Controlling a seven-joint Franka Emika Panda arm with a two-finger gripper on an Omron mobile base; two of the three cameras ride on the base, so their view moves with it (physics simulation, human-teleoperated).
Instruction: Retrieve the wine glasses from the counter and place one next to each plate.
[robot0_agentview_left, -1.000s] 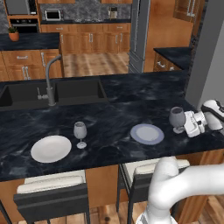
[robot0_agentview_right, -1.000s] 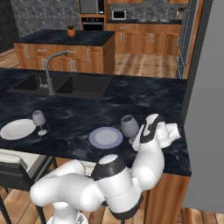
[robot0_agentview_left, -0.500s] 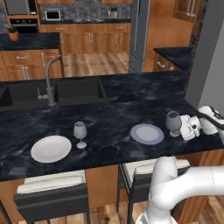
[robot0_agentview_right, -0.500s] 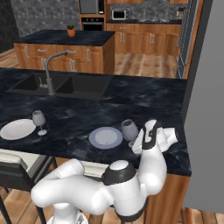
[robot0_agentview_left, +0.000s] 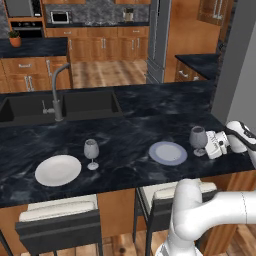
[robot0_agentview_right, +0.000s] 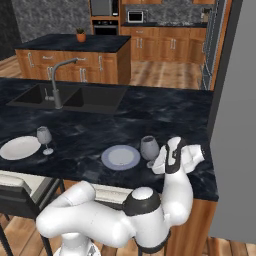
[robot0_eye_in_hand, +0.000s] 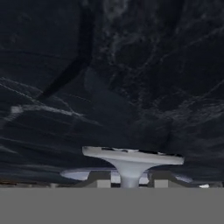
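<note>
Two wine glasses were counted on the black marble-patterned counter (robot0_agentview_left: 135, 125). The first wine glass (robot0_agentview_left: 198, 138) stood upright near the counter's front edge, just beside the right side of the pale bluish-grey plate (robot0_agentview_left: 168, 153), and the gripper (robot0_agentview_left: 209, 146) was at its stem, coming in level from the right. In the hand view the round foot of this glass (robot0_eye_in_hand: 132, 156) lay directly ahead, with the stem running between the two dark fingertips (robot0_eye_in_hand: 99, 177); the jaws were narrowed around the stem and appeared to be grasping it, though actual contact of the pads could not be confirmed. From the right base view the same glass (robot0_agentview_right: 149, 149) was seen between the bluish-grey plate (robot0_agentview_right: 120, 157) and the gripper (robot0_agentview_right: 159, 162). The second wine glass (robot0_agentview_left: 91, 152) stood upright and free, just to the right of the white plate (robot0_agentview_left: 58, 170), well apart from the first glass. Two plates were counted in all, both lying flat near the front edge of the counter, with the white one on the left and slightly larger. Behind them one dark double sink was set into the counter with one grey arched faucet (robot0_agentview_left: 56, 92) at its edge. Two stools with pale seats (robot0_agentview_left: 59, 216) stood below the counter's front edge. On the rear island a single small orange pot with a green plant (robot0_agentview_left: 15, 39) was noted, and a microwave (robot0_agentview_left: 60, 16) was set into the back wall. No brand, label or legible writing was found on any item.
</note>
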